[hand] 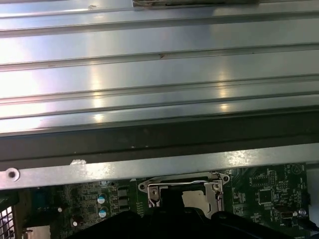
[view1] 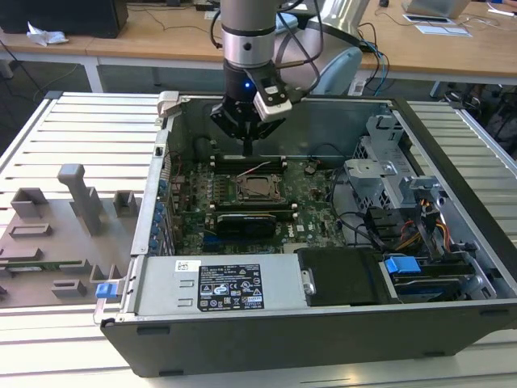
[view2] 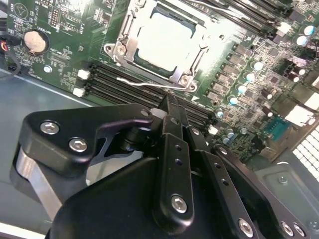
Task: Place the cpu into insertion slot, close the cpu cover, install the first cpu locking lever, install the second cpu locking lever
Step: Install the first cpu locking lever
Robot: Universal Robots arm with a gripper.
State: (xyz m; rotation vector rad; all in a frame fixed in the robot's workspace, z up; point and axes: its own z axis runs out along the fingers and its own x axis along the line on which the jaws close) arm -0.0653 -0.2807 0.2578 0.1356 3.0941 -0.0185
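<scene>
Evenly bright overhead; glare streaks across the ribbed metal panel (hand: 159, 64); blurred close up on the dark claw (view2: 172, 107).

the cpu (view2: 162, 39) lies in its socket under the cpu cover (view2: 189, 62) on the motherboard (view1: 315, 198) inside the case (view1: 452, 153), with the gripper (view1: 247, 147) above the board's far edge.

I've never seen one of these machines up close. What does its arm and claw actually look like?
The arm is a round silver-grey tube with a dark band, a blue light and black cables looping beside it. The gripper is matte black metal, built from jointed links fastened with shiny silver screws, tapering to slim fingers.
</scene>
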